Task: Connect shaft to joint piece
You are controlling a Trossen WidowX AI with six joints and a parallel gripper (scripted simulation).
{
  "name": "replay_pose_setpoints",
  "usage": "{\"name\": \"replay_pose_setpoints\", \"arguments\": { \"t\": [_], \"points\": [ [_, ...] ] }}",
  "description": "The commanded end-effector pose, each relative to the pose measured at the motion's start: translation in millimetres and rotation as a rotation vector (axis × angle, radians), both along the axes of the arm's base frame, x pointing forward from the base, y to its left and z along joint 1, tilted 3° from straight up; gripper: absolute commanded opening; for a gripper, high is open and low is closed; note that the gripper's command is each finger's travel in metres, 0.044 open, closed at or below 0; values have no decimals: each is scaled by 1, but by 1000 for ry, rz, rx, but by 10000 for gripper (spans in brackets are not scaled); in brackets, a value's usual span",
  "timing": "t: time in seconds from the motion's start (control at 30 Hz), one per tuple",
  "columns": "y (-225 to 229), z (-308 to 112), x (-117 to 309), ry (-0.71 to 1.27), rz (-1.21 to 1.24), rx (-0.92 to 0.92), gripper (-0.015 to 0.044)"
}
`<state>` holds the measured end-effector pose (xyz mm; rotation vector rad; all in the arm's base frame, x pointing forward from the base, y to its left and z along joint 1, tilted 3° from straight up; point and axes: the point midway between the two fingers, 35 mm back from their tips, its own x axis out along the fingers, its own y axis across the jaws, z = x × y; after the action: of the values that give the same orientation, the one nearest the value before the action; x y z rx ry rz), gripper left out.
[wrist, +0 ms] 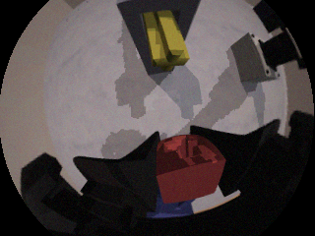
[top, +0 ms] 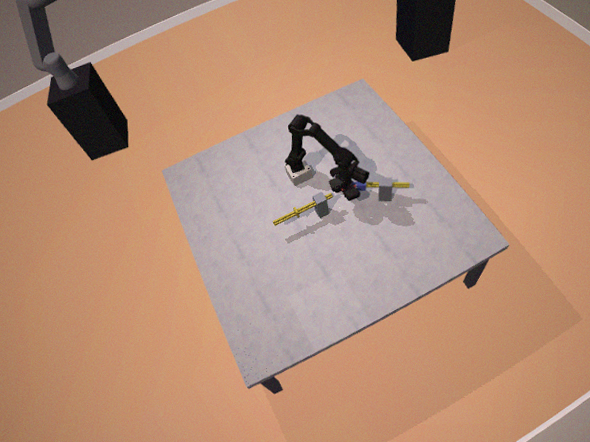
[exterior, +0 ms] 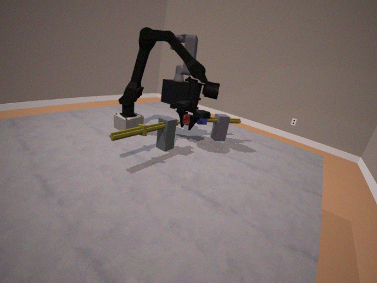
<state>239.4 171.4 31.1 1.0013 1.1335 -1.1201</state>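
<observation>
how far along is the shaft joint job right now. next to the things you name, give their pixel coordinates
The fixed shaft (top: 401, 184) (exterior: 235, 121) already sits in its block (top: 385, 190) (exterior: 220, 128). In hand: the red joint piece (exterior: 186, 119) (wrist: 190, 179), between the fingers of the gripper (exterior: 186, 121) (wrist: 175, 132); I can't confirm its opening is exactly in line. Left: letting go, then pushing in the sliding shaft (top: 287, 217) (exterior: 126, 133) (wrist: 167, 41), whose tip stands short of the red piece, and backing off.
</observation>
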Motion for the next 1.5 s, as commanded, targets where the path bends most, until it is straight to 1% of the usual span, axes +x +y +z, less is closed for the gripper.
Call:
{"name": "replay_pose_setpoints", "arguments": {
  "t": [0.0,0.13,0.17,0.23,0.6,1.03,1.3,1.47],
  "points": [
    [0,0,0,0,0,0,26],
    [0,0,0,0,0,0,131],
    [0,0,0,0,0,0,147],
    [0,0,0,0,0,0,147],
    [0,0,0,0,0,0,436],
    [0,0,0,1,0,5,440],
    [-1,27,-1,32,5,225,440],
    [-1,30,-1,30,9,244,440]
  ]
}}
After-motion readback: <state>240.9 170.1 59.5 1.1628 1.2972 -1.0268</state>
